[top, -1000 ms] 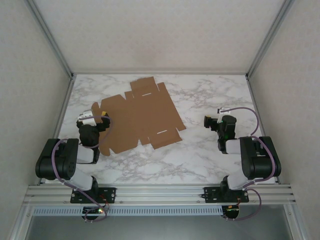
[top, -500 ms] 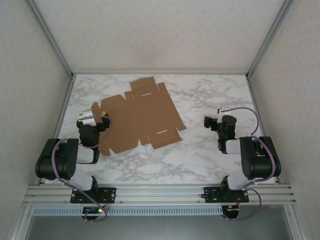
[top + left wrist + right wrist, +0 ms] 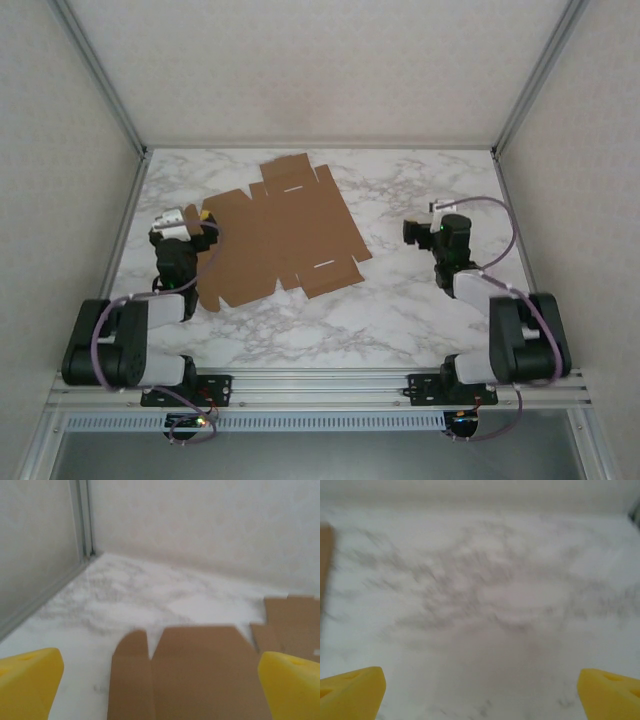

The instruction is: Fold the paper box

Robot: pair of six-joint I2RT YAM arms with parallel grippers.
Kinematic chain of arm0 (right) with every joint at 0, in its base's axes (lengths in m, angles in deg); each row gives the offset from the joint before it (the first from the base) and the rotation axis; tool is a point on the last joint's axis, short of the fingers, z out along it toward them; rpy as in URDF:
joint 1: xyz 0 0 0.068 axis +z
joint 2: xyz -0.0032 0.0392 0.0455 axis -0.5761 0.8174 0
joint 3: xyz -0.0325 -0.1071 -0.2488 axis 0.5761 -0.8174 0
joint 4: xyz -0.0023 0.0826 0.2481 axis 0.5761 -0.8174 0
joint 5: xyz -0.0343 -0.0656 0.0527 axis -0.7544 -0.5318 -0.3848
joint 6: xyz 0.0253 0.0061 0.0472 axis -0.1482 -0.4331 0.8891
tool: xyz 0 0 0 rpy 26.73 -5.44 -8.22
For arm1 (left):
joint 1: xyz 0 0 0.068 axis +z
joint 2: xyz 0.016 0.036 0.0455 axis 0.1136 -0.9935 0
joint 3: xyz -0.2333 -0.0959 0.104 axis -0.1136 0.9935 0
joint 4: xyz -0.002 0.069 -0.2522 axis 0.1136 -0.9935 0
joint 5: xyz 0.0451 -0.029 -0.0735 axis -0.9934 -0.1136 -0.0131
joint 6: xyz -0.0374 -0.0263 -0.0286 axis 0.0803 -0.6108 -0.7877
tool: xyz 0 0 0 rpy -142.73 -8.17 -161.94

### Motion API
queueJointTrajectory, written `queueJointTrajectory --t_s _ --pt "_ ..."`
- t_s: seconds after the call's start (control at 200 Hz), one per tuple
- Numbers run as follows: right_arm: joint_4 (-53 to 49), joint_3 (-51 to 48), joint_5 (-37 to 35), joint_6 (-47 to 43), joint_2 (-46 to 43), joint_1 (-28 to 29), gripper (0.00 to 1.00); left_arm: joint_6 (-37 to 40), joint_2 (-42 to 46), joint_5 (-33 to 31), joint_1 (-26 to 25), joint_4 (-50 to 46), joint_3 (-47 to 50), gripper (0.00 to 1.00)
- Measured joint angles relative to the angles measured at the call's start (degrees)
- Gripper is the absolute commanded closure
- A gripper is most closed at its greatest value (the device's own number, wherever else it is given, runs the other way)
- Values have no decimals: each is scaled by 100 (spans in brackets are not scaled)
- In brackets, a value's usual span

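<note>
1. The paper box [image 3: 282, 232] lies unfolded and flat on the left-centre part of the counter [image 3: 430, 300], at a slant to the counter's edges. Its far flaps come near the back wall [image 3: 320, 70] without touching it. Its near edge is well apart from the aluminium rail [image 3: 320, 382] where the arms are bolted.
2. The left end effector [image 3: 196, 222] sits at the box's left edge. From above I cannot tell whether it touches the cardboard. A narrow strip of marble runs between it and the left wall [image 3: 60, 200].
3. The right end effector [image 3: 416, 231] is well apart from the box, with a band of open marble between it and the box's right corner.
4. In the left wrist view the yellow fingers [image 3: 30, 682] stand spread wide at the lower corners and hold nothing. The box's flaps [image 3: 200, 670] lie flat just ahead, with a V-shaped notch between two of them.
5. In the right wrist view the fingers [image 3: 350, 687] are likewise spread wide, over blurred marble.
6. The counter is white marble with grey veins. The walls are pale and textured, and an aluminium corner post [image 3: 82, 520] stands at the far left.
7. The box is plain brown cardboard with tabs and flaps all round its outline. Two narrow pale slots [image 3: 290, 189] are cut in it, one toward the far side and one toward the near side.
</note>
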State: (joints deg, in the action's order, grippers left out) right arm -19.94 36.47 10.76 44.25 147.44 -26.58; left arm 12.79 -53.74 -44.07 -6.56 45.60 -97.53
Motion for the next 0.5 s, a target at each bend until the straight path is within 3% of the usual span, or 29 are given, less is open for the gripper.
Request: queueJointTrajectory --t_s 0.155,0.26,0.355,0.431,0.501 --pt "-1156 1292 -258 -151 -1174 1156 1 442 815 -186 -1178 -828 -986 0" --pt "-2516 2715 -625 -81 -1410 2107 1 660 1106 -358 -2549 -1849 -2079 0" --pt "-3928 4120 -1088 479 -1384 2503 1 402 1139 -815 -3539 -3038 -3272 0" --pt "-4979 4990 -1488 1296 -1388 2428 1 -170 1102 -994 -3738 -4310 -4277 0" --pt "-5431 5141 -1427 1753 -1587 2210 1 -767 1067 -1187 -3637 -5104 -4872 0"
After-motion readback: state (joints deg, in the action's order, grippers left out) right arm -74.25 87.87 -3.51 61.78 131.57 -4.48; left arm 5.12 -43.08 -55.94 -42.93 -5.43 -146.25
